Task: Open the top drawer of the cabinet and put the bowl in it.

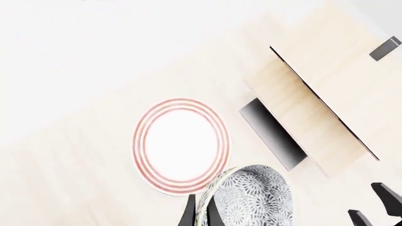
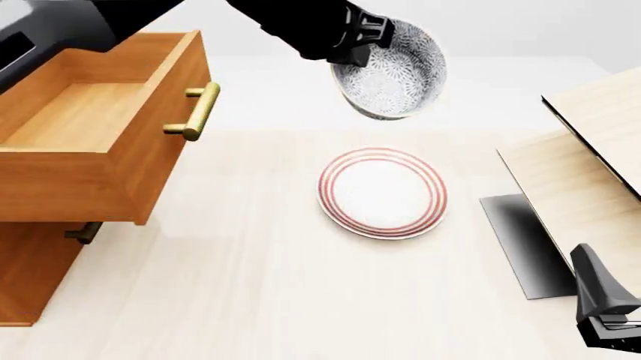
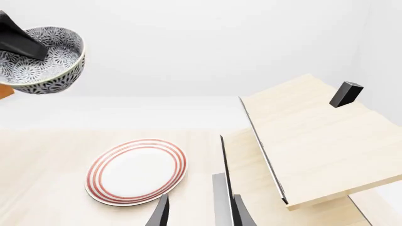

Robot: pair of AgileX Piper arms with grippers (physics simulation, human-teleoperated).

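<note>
Fingers of left gripper: clamped on the rim of the bowl — one finger inside, one outside, as the left wrist view shows.
Bowl: in the air, above the red-ringed plate and well apart from it, tilted so that the opening faces the front camera; a rim pinch gives this tilt.
Top drawer: pulled far out of the cabinet, and no object shows in the visible part of its inside; its brass handle is free, so opening looks finished.
Next move, as I judge: carry the bowl toward the drawer on the left side, then lower it in.
Fingers of right gripper: apart with nothing between them; it waits low beside the pale wood structure — out of the way of the left arm, I think.
Risk: the bowl could swing in such a thin grip.
</note>
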